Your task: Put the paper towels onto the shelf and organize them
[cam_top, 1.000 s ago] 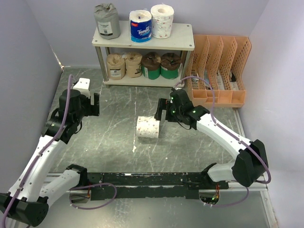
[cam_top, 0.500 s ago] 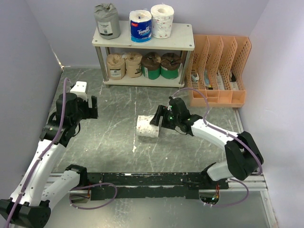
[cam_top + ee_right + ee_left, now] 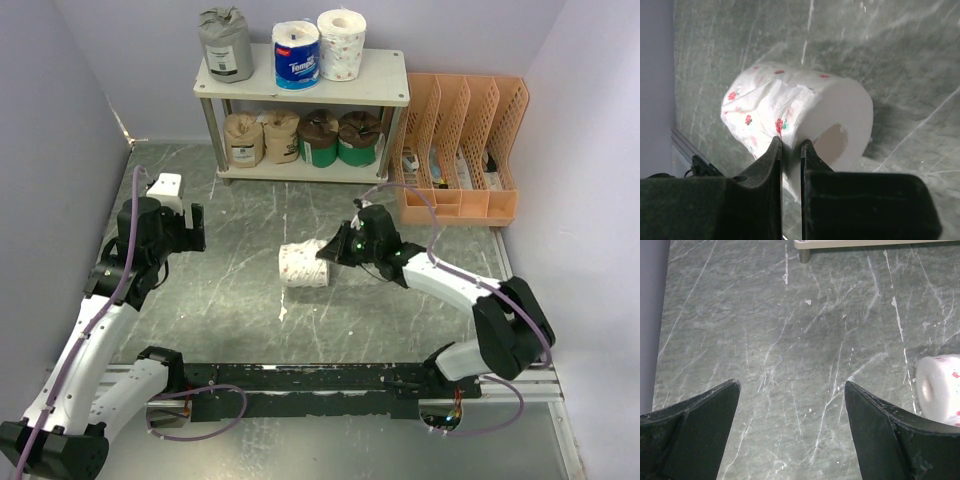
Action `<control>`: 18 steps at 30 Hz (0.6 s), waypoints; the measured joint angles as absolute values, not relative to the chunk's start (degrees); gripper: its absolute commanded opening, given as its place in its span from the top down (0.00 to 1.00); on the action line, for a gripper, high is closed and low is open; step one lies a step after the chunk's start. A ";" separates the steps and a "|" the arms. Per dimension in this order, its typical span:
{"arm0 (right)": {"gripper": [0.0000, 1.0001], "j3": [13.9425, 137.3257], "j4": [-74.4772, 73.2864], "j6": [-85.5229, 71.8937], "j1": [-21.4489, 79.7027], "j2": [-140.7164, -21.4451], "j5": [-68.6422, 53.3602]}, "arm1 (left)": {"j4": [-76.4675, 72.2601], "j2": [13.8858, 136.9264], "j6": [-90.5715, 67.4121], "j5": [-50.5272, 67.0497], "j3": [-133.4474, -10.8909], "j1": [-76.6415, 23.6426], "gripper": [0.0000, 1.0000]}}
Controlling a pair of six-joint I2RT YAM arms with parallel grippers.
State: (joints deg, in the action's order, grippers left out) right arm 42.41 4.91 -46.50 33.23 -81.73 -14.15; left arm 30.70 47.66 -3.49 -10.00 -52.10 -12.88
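Your right fingers (image 3: 774,150) clench the dotted roll (image 3: 303,266) by its wrap, with open surface (image 3: 250,215) up to the shelf (image 3: 385,78) front edge, and your left fingers (image 3: 700,410) are spread wide, released.

You're in a robot lab cell, not a home. Plain lilac panels (image 3: 50,100) box in a marble-patterned tabletop (image 3: 240,200). Left arm (image 3: 95,330) and right arm (image 3: 455,285), white with black joints, are bolted to a black rail (image 3: 320,378) at the near edge. Props look staged: a small shelf (image 3: 385,85) of wrapped rolls (image 3: 320,138), an orange file organizer (image 3: 465,110), one white dotted roll (image 3: 300,266) lying loose.
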 measured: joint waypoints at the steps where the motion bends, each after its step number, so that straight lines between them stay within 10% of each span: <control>1: 1.00 43.77 2.11 -45.12 33.26 -80.66 -13.56 | 30.68 47.66 -3.49 -9.96 -52.05 -12.82 0.04; 11: 1.00 101.84 -28.29 -10.15 33.34 -78.83 4.67 | 30.65 47.53 -4.56 -7.62 -51.79 -11.07 0.04; 18: 1.00 118.26 -38.15 13.43 35.88 -85.49 28.49 | 30.57 47.83 -4.95 -7.25 -51.79 -10.94 0.04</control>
State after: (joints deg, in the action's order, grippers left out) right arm 118.26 -38.15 13.43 35.88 -85.49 28.49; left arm 30.57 47.83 -4.95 -7.25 -51.79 -10.94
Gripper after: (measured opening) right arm 0.084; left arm 0.962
